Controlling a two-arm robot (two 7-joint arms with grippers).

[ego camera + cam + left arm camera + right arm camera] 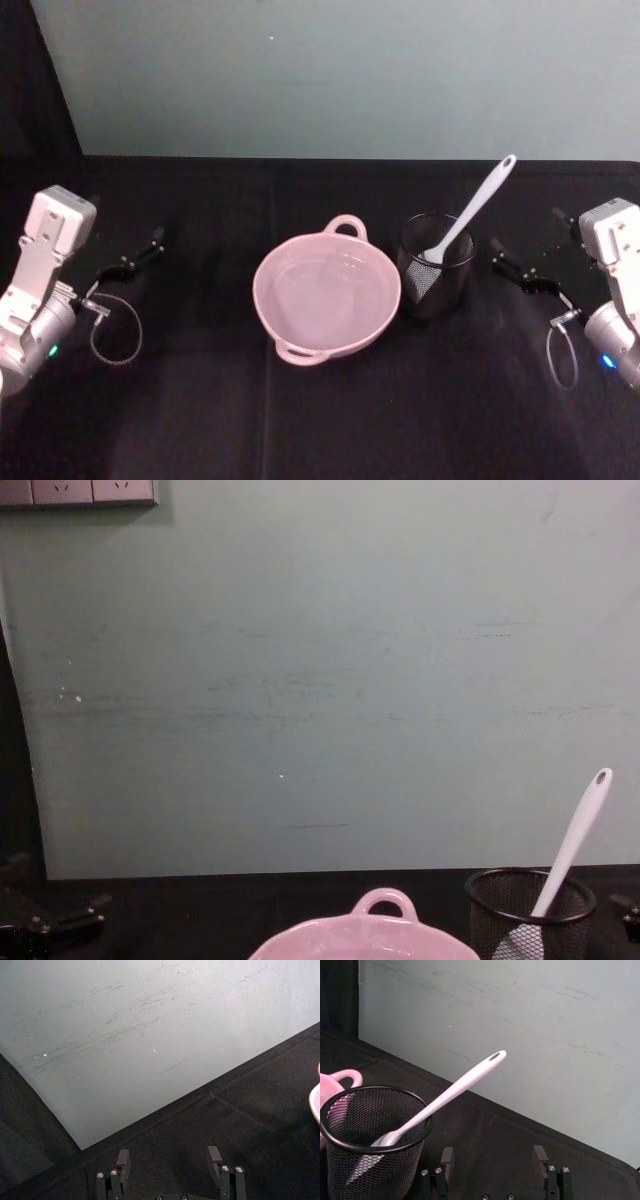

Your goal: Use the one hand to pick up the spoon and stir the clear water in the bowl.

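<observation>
Standing tilted in the black wire-mesh cup (432,285), right of centre in the head view, the white spoon (472,210) is touched by nothing else. The pink bowl (268,310) of clear water (325,295) is placed just left of the cup. At the right edge the right gripper (492,1154) is held wide apart and empty; the left gripper (167,1154), at the left edge, is parted likewise.

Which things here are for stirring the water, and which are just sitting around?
For the job: spoon, standing in the mesh cup; pink bowl; its clear water; right hand, open, nearest the spoon.
Just about: left hand, open, parked at the left; wall sockets.
</observation>
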